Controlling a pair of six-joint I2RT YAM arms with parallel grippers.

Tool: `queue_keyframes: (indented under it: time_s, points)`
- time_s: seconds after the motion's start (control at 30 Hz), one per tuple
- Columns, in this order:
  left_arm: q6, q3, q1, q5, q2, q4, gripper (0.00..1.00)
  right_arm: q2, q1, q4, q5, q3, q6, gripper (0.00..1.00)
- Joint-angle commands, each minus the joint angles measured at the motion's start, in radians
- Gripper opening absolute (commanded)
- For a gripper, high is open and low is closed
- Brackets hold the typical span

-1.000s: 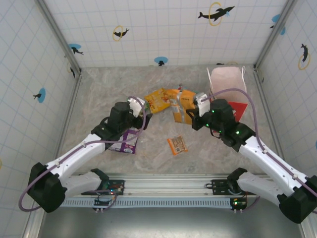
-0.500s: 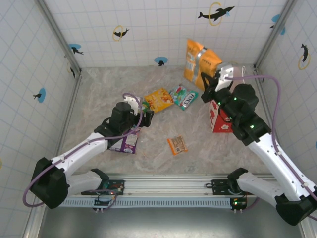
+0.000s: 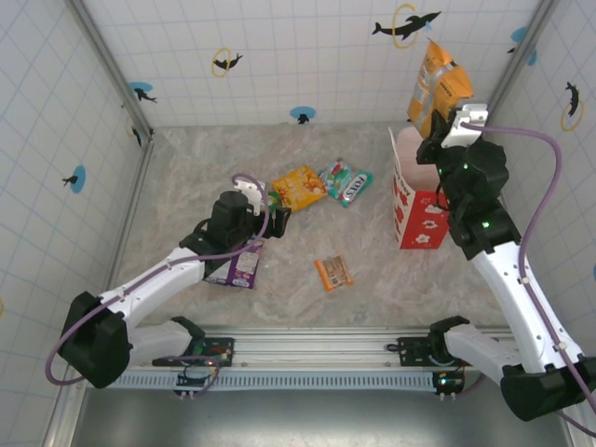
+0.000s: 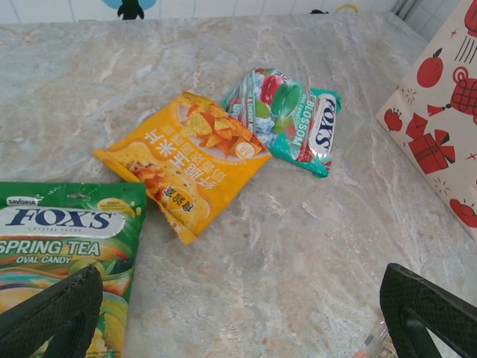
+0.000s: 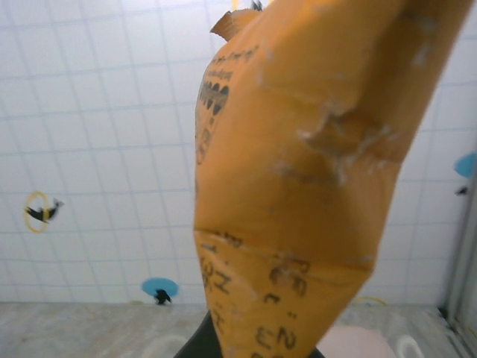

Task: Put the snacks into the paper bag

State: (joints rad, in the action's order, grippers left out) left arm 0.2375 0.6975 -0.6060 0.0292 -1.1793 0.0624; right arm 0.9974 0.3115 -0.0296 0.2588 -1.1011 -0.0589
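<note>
We count six snack packets in total:
- one orange pouch (image 3: 438, 82)
- one yellow-orange chip packet (image 4: 182, 160)
- one teal candy packet (image 4: 287, 119)
- one green candy packet (image 4: 63, 239)
- one purple packet (image 3: 237, 268)
- one small orange bar (image 3: 333, 272)

Split: five lie on the surface (image 3: 186, 177), one is up in the air at far right. Two of the six carry FOX'S branding, the green and the teal. We see one paper bag (image 3: 421, 212) on the right. Two arms, so two grippers: left gripper (image 4: 238, 317), right gripper (image 3: 430, 130).
</note>
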Motion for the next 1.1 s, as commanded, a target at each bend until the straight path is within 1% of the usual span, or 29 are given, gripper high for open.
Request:
queue_keyframes:
  time_s: [0.0, 0.33, 0.53, 0.57, 0.6, 0.67, 0.73, 0.8, 1.03, 1.07]
  points:
    - [0.017, 0.039, 0.003, 0.023, -0.011, 0.017, 0.98, -0.012, -0.038, 0.0, 0.021, 0.073, -0.019, 0.09]
    - [0.023, 0.04, 0.003, 0.029, -0.016, 0.018, 0.97, 0.017, -0.158, -0.039, -0.083, 0.193, -0.069, 0.13]
    - [0.023, 0.04, 0.003, 0.029, -0.018, 0.019, 0.98, 0.012, -0.18, -0.087, -0.126, 0.232, -0.085, 0.13]
    - [0.023, 0.04, 0.004, 0.029, -0.019, 0.019, 0.98, 0.011, -0.18, -0.085, -0.132, 0.231, -0.087, 0.16]
    - [0.023, 0.041, 0.004, 0.031, -0.021, 0.019, 0.97, 0.01, -0.181, -0.079, -0.14, 0.229, -0.087, 0.21]
    - [0.023, 0.043, 0.004, 0.032, -0.023, 0.02, 0.98, 0.01, -0.184, -0.062, -0.147, 0.217, -0.087, 0.35]
    - [0.023, 0.047, 0.004, 0.036, -0.026, 0.02, 0.98, 0.006, -0.185, -0.054, -0.149, 0.206, -0.08, 0.37]
    - [0.023, 0.045, 0.003, 0.039, -0.028, 0.021, 0.98, 0.0, -0.184, -0.014, -0.148, 0.197, -0.071, 0.37]
    - [0.023, 0.048, 0.003, 0.047, -0.034, 0.024, 0.98, -0.038, -0.186, 0.036, -0.153, 0.201, -0.055, 0.38]
    - [0.056, 0.047, 0.004, 0.047, -0.034, 0.024, 0.98, -0.042, -0.186, 0.045, -0.156, 0.201, -0.055, 0.39]
